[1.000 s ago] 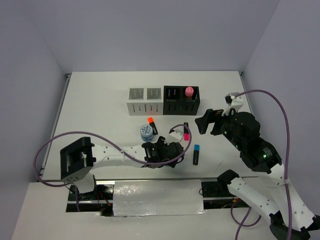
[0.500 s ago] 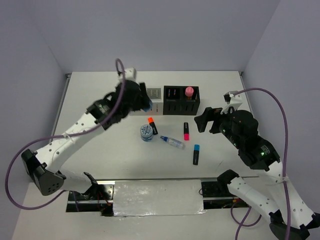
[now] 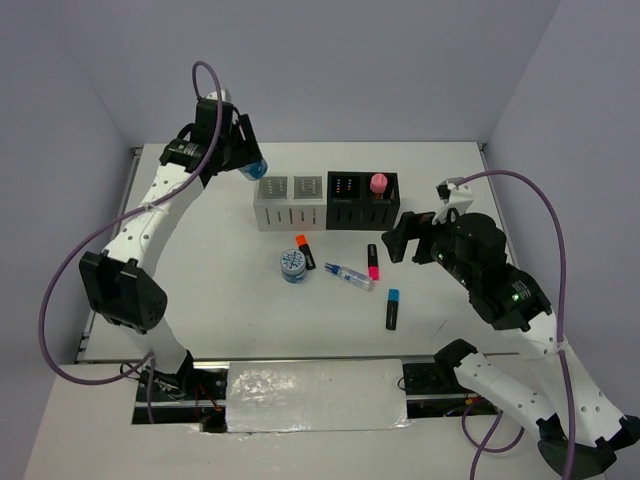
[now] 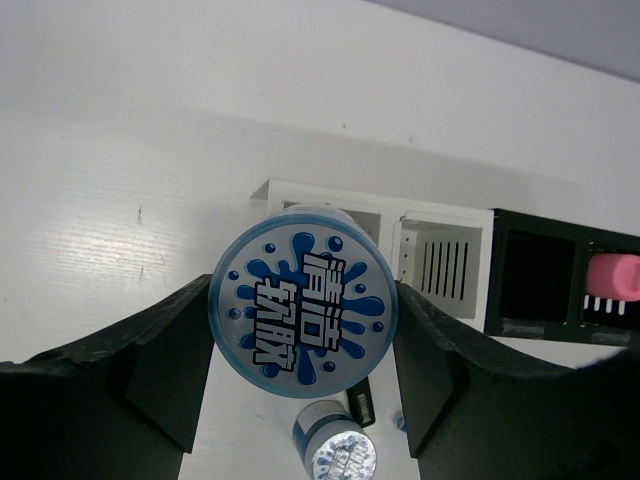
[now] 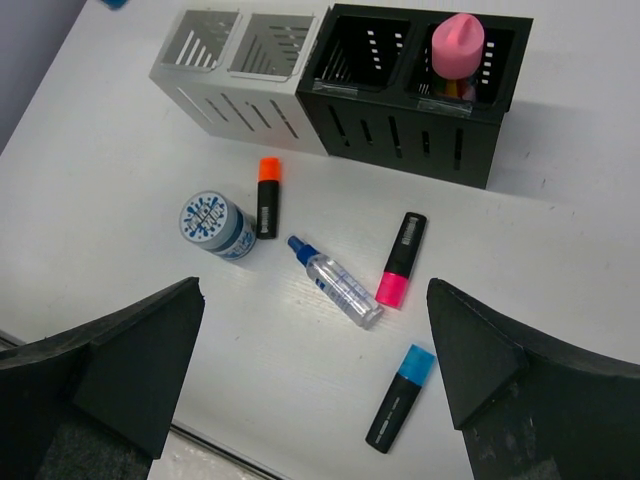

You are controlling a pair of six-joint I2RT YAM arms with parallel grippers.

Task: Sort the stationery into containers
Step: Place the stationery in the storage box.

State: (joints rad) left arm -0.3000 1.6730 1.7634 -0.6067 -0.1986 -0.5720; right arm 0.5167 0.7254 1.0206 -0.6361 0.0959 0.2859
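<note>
Round blue-and-white tub (image 4: 302, 318) is squeezed tight between the two fingers of the left gripper (image 4: 305, 345), with its splashy face turned up to the wrist. It is up in the air, and the white organiser (image 4: 445, 217) sits lower down, just behind it.

The right gripper (image 5: 314, 300) has its fingers spread wide and holds nothing. Under it on the table lie the clear blue-capped tube (image 5: 335, 281), the pink-capped highlighter (image 5: 400, 260), the blue-capped highlighter (image 5: 400, 397), the orange-capped highlighter (image 5: 267, 196) and a second tub (image 5: 213, 224). Past them, the pink capped cylinder (image 5: 458, 43) stands in the black organiser (image 5: 400, 145).
</note>
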